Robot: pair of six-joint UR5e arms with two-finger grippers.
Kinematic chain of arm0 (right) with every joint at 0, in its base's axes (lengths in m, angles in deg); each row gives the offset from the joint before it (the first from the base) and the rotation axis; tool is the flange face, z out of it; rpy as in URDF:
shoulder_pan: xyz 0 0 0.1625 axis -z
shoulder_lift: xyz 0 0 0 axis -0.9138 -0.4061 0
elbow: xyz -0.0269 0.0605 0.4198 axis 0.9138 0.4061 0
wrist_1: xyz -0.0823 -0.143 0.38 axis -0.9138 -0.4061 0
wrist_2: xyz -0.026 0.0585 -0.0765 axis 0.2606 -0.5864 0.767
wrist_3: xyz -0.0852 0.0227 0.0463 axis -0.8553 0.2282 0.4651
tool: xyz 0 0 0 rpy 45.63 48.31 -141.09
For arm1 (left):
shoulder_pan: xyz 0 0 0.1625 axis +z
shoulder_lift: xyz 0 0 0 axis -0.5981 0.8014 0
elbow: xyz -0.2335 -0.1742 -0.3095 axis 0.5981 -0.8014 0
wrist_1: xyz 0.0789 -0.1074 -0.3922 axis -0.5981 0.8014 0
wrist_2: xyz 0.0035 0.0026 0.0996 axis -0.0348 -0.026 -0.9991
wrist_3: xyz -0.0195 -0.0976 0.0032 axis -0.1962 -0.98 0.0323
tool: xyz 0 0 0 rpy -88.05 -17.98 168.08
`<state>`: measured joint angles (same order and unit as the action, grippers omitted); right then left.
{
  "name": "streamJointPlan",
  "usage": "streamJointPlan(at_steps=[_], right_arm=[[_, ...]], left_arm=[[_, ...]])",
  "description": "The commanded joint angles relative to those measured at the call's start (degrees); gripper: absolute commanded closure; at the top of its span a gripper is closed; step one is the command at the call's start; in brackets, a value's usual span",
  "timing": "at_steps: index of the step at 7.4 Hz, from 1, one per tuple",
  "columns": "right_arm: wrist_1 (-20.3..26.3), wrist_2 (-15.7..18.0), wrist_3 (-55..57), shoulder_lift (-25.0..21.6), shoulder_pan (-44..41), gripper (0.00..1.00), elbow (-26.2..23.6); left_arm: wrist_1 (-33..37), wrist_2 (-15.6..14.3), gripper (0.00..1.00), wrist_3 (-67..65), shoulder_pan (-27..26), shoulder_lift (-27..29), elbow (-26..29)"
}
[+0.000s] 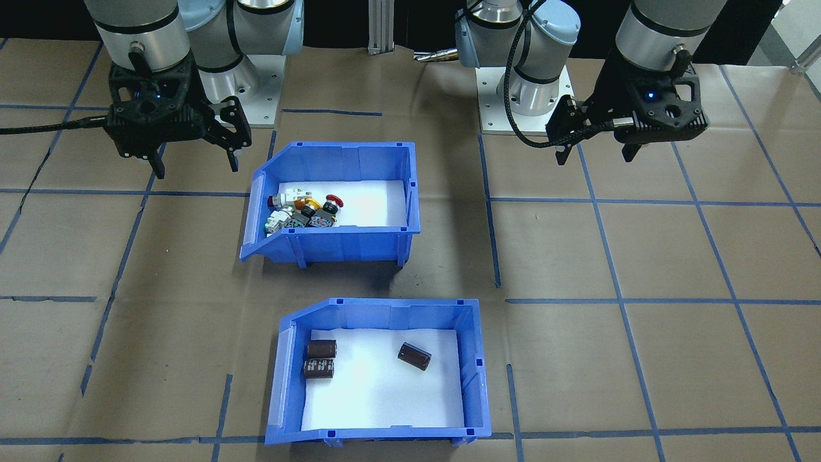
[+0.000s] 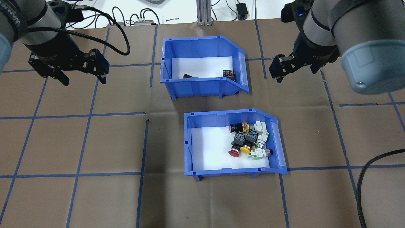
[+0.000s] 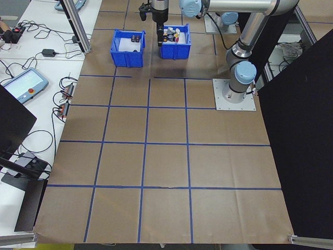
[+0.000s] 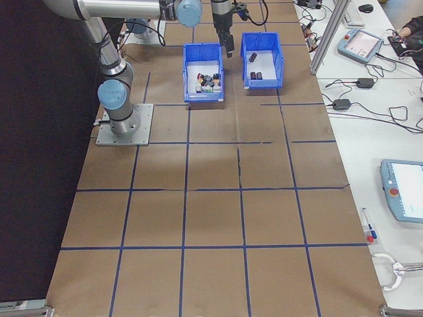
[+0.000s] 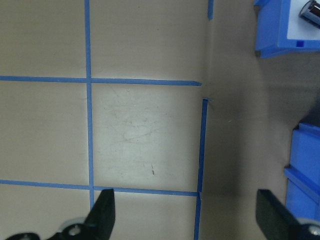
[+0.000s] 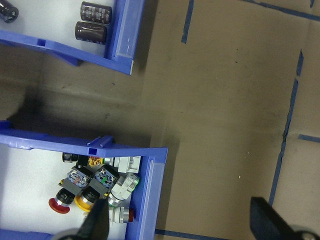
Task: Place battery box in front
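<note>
The battery box [image 1: 378, 372] is sitting nearest the front camera, blue, slope-cut, white-lined, holding three dark brown cells [image 1: 319, 349]; the switch bin [image 1: 333, 202] is lying behind it; beyond, the left gripper [image 1: 596, 154] and right gripper [image 1: 195, 163] are hovering wide open, gripping nothing.

Two bins stand on the tabletop [image 2: 95, 142], the battery box [image 2: 202, 87] farther from the robot and the switch bin [image 2: 232, 171] nearer, with a narrow strip of bare paper between them. Wide bare tabletop is seen on both outer sides of the bins. Both bins are open on top.
</note>
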<state>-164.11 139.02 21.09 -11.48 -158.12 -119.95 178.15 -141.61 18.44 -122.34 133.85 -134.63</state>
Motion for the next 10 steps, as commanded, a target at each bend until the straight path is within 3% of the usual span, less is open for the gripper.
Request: streamJointPlan(at_steps=[1, 3, 10], right_arm=[[1.14, -0.28, 5.58, 1.02, 1.54, 0.00, -0.12], [2.89, -2.13, 7.70, 0.50, 2.87, 0.00, -0.13], [2.73, -1.25, 7.70, 0.06, 2.78, 0.00, -0.13]], left_arm=[[0.04, -0.07, 0.00, -0.18, 0.00, 0.42, 0.09], [0.04, 0.02, 0.00, -0.44, 0.00, 0.60, 0.09], [-0.05, 0.63, 0.00, -0.62, 0.00, 0.95, 0.09]])
